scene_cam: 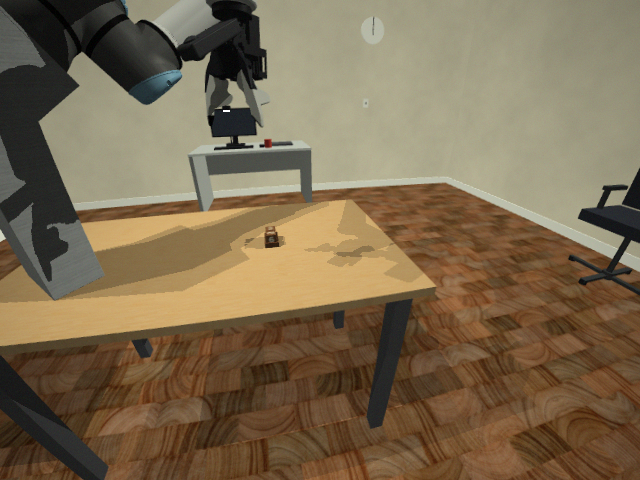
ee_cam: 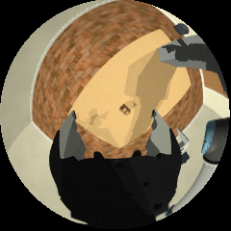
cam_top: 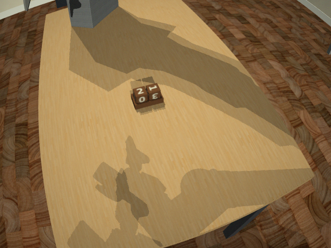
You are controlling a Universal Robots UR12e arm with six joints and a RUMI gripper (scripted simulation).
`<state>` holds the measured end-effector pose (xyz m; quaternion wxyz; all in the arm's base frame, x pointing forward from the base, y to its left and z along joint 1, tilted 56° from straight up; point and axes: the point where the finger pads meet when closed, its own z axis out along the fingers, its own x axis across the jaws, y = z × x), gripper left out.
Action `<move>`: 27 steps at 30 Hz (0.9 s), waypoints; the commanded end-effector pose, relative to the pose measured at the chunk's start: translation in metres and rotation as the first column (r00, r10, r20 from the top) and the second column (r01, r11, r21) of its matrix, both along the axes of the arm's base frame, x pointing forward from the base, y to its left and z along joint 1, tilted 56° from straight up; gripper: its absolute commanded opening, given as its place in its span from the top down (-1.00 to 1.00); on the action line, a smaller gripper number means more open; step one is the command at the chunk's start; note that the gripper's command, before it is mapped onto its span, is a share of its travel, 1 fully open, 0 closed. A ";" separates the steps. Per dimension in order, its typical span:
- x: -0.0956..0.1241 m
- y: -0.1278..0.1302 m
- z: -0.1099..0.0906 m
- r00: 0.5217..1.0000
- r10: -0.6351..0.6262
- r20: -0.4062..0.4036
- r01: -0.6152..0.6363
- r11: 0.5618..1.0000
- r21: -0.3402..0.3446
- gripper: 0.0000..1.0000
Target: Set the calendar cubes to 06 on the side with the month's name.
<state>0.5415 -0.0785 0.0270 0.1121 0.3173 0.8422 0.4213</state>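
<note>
We record one small brown wooden calendar tray point(cam_top: 148, 105) near the middle of the light wooden table point(cam_top: 80, 128), its long axis running across the top view, tilted slightly. It holds two brown number cubes side by side: the left cube point(cam_top: 139, 94) shows 2 on top and 0 on its near face, the right cube point(cam_top: 154, 91) shows 1 and 3, both sideways or inverted. The two-jaw gripper point(scene_cam: 238, 105) hangs high above, fully open and empty. The grey arm pedestal point(cam_top: 88, 16) stands well apart.

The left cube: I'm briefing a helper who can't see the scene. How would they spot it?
On the wooden table, a small brown tray holds two cubes. In the top view, the left cube shows 2 on top and 0 in front; its neighbour shows 1 and 3.
</note>
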 end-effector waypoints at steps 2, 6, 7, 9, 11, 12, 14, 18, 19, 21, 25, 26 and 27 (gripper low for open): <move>0.028 0.029 -0.005 0.994 0.079 0.076 -0.073 0.994 -0.081 -1.00; 0.041 0.046 -0.006 0.986 0.123 0.116 -0.109 0.987 -0.119 -1.00; 0.047 0.056 -0.006 0.980 0.147 0.136 -0.128 0.982 -0.140 -1.00; 0.053 0.066 -0.006 0.972 0.172 0.158 -0.146 0.976 -0.161 -1.00; 0.065 0.089 -0.004 0.954 0.223 0.202 -0.182 0.962 -0.202 -1.00; 0.065 0.089 -0.004 0.954 0.223 0.202 -0.182 0.962 -0.202 -1.00; 0.075 0.114 -0.002 0.930 0.275 0.245 -0.216 0.946 -0.243 -1.00; 0.084 0.139 0.001 0.901 0.326 0.286 -0.246 0.928 -0.281 -1.00; 0.087 0.151 0.003 0.886 0.349 0.305 -0.259 0.918 -0.299 -1.00; 0.087 0.151 0.003 0.886 0.349 0.305 -0.259 0.918 -0.299 -1.00; 0.095 0.197 0.011 0.824 0.429 0.370 -0.300 0.884 -0.358 -1.00; 0.096 0.206 0.013 0.810 0.445 0.382 -0.308 0.877 -0.369 -1.00; 0.096 0.215 0.015 0.797 0.459 0.393 -0.314 0.870 -0.379 -1.00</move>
